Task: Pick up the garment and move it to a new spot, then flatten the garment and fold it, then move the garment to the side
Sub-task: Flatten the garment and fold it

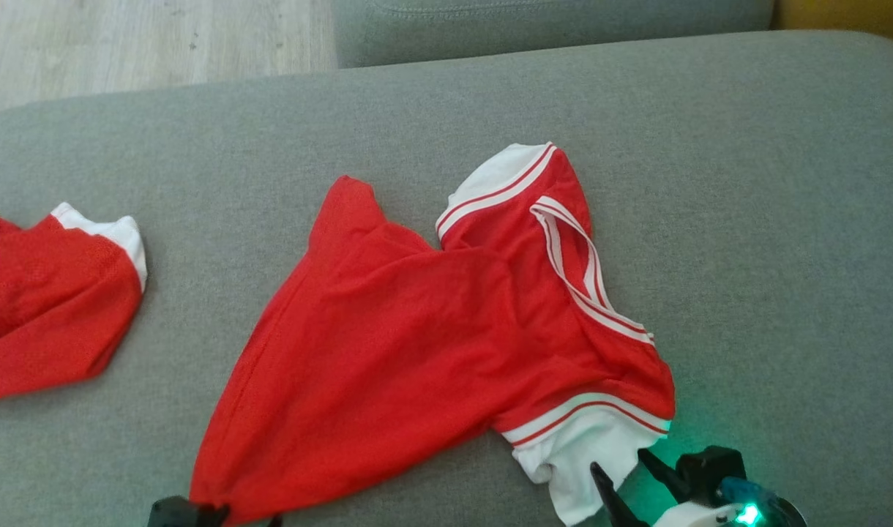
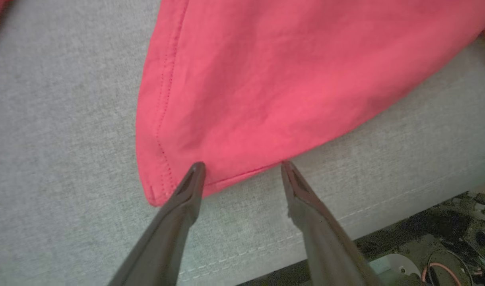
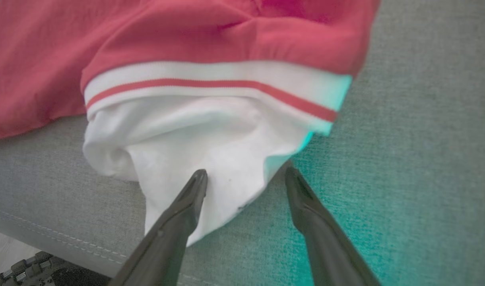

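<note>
A red shirt (image 1: 417, 337) with white striped cuffs and collar lies rumpled on the grey couch cushion (image 1: 746, 183). Its hem corner (image 2: 175, 174) points toward me at the lower left; its white sleeve end (image 3: 210, 143) lies at the lower right. My left gripper (image 2: 242, 167) is open, its fingertips right at the hem edge, one tip over the red cloth. My right gripper (image 1: 622, 468) is open too, with its tips straddling the edge of the white sleeve (image 1: 585, 454). Neither holds cloth.
A second red garment (image 1: 44, 307) with a white cuff lies at the cushion's left. The couch's front edge with its seam (image 2: 266, 246) runs just under both grippers. Wooden floor (image 1: 146, 44) and another cushion (image 1: 549, 22) lie beyond.
</note>
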